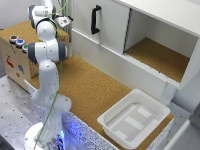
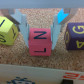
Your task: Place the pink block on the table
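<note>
In the wrist view the pink block (image 2: 40, 42), marked with dark letters, rests on a cork surface right beneath my gripper (image 2: 40, 29). The two bluish fingers (image 2: 22, 25) stand open, one at each upper corner of the block, with their tips at about its top edge. I cannot tell whether they touch it. In the exterior view the gripper (image 1: 62, 22) hangs at the back left, above the cork-topped box (image 1: 20, 50), and the pink block is hidden there. The table (image 1: 95, 90) stretches across the middle.
A yellow block (image 2: 7, 31) and a dark purple block (image 2: 75, 36) flank the pink one closely. A white bin (image 1: 132, 117) sits on the table's near right end. A white cabinet (image 1: 150, 35) with an open cork shelf stands behind.
</note>
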You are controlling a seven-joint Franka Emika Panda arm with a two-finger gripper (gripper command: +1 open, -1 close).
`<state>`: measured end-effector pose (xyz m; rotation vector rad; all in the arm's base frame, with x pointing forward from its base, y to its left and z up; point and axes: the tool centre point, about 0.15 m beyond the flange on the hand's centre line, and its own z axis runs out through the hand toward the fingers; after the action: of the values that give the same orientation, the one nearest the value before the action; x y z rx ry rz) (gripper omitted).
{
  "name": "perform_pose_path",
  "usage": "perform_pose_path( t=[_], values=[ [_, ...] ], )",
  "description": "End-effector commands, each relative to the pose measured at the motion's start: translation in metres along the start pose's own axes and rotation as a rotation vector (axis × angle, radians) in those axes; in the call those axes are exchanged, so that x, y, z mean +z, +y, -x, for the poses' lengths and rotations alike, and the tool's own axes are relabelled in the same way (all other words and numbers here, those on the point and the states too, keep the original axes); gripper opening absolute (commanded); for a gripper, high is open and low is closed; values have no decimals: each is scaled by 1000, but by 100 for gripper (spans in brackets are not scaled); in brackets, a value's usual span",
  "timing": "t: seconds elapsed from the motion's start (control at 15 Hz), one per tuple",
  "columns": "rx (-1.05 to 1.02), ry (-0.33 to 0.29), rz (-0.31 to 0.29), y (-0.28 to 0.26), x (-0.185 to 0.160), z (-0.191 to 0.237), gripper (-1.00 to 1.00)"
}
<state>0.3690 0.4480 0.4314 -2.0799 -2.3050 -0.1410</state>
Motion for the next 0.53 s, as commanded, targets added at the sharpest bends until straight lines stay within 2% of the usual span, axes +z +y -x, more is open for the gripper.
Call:
perform_pose_path(
  t=[0.0, 0.47],
  values=[
    [132, 1, -19, 14, -21, 12, -100],
    [450, 109, 40, -1, -33, 75, -100]
  ],
)
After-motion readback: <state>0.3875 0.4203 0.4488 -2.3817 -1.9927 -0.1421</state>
